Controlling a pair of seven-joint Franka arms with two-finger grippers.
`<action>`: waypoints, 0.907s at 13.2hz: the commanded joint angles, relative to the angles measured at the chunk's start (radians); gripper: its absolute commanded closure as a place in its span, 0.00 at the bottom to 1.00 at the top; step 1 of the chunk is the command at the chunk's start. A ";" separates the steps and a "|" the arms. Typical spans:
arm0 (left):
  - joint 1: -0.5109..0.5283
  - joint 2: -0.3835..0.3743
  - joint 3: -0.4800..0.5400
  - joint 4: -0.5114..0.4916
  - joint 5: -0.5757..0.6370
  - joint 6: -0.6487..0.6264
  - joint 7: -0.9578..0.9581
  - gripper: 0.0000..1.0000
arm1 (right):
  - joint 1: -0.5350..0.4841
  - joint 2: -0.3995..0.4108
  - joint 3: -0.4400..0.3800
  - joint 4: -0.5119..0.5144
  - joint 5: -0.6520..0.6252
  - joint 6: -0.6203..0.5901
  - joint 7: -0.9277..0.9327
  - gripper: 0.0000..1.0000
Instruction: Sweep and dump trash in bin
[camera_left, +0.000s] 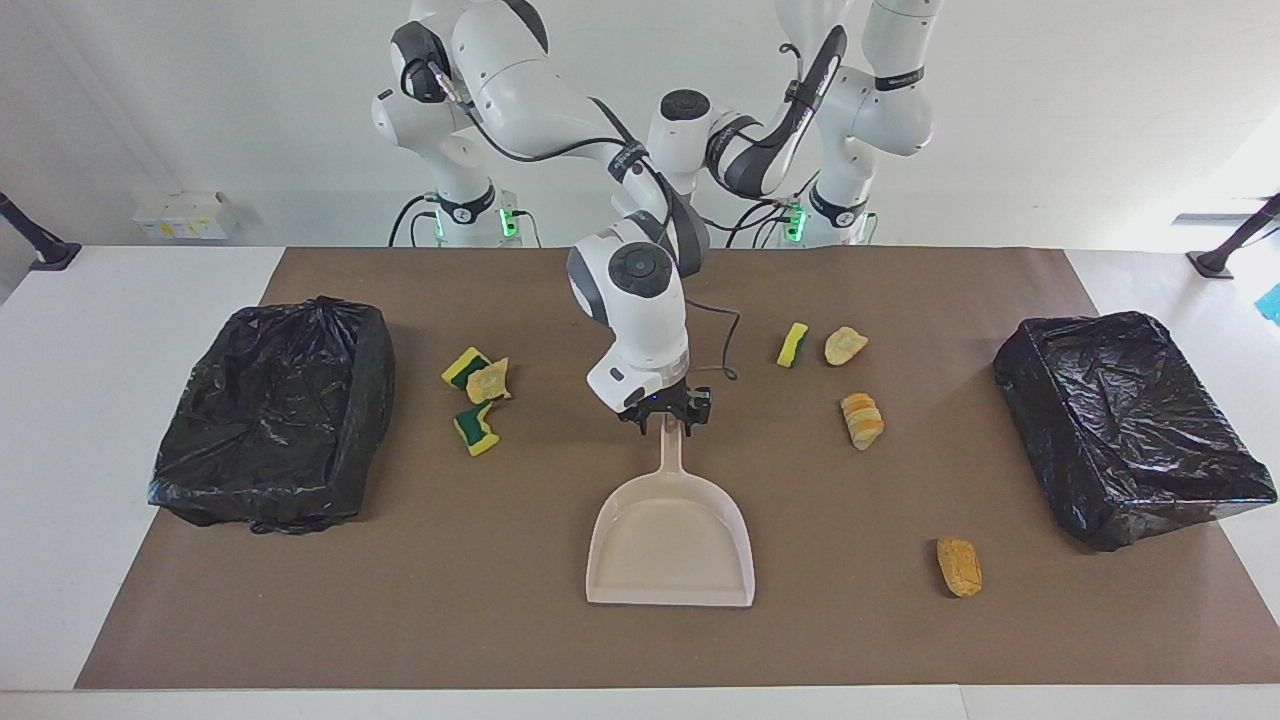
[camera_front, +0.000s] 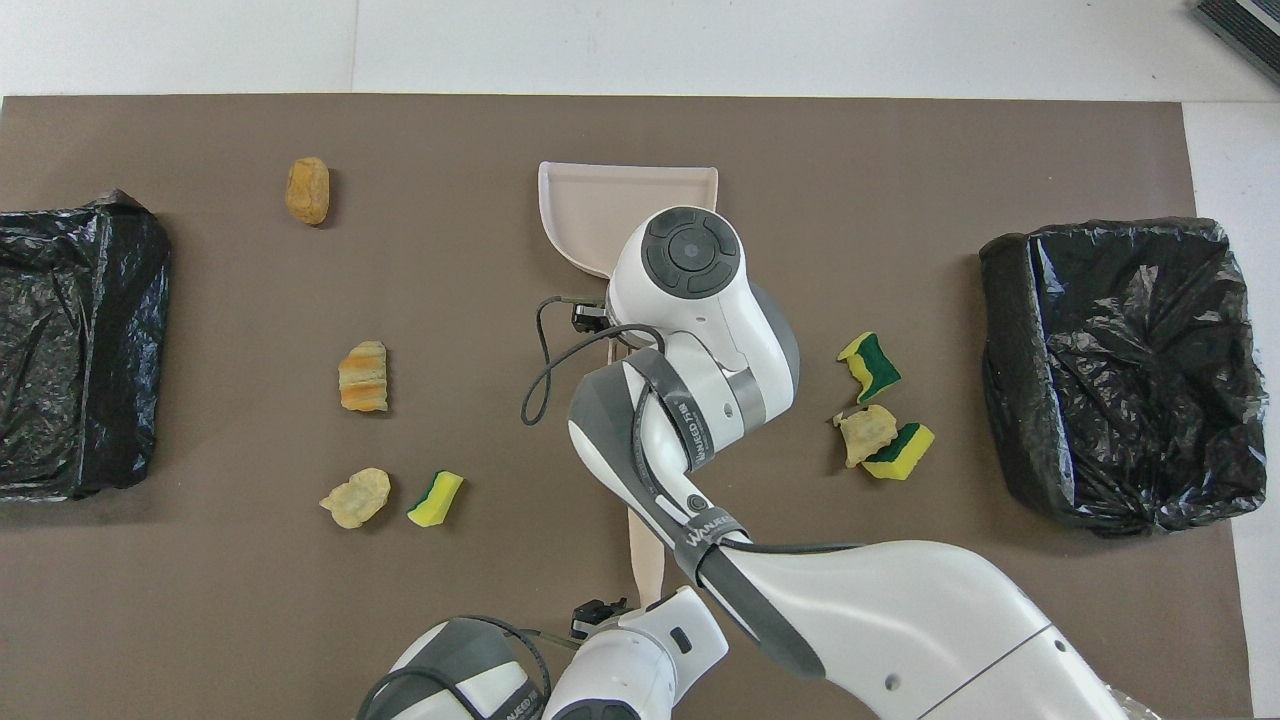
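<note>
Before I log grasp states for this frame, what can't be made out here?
- Right gripper on the dustpan handle: grip unreadable in facing view; own arm covers it overhead.
- Left gripper: hidden by right arm facing, by own wrist overhead.
- Brush: only its handle shows overhead.
</note>
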 joint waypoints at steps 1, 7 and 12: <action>-0.009 -0.032 0.009 -0.008 0.012 -0.046 -0.015 0.77 | -0.004 0.030 0.002 0.044 -0.021 -0.010 -0.001 0.85; 0.030 -0.074 0.012 -0.003 0.015 -0.158 -0.015 1.00 | -0.022 -0.015 -0.007 0.044 -0.073 -0.108 -0.202 1.00; 0.160 -0.208 0.010 0.008 0.052 -0.343 -0.013 1.00 | -0.131 -0.146 0.000 -0.059 -0.043 -0.187 -0.695 1.00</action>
